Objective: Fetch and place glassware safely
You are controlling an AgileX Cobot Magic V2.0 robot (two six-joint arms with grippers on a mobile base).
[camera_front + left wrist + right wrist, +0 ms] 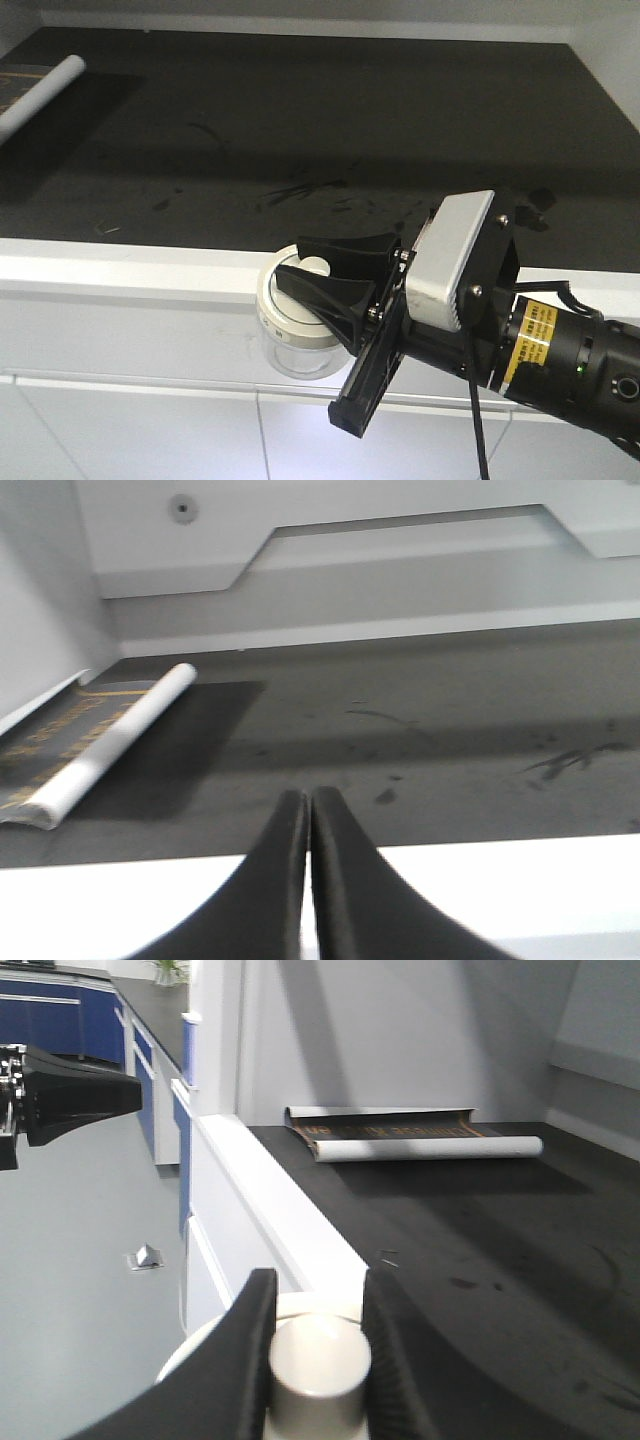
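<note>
Right fingers [245,1360] clamp the jar [297,357] by its knob [318,1370] (left fingers [265,900] pressed together)

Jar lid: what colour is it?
The lid is cream-white with small dark marks on its rim; it shows best in the exterior front-facing view.

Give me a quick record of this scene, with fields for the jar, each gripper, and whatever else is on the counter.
object: glass jar, cream lid on
jar position: in front of the white ledge, not on the dark counter
right gripper: shut on the lid's knob
left gripper: shut, empty
other: white tube lying at the counter's back left
</note>
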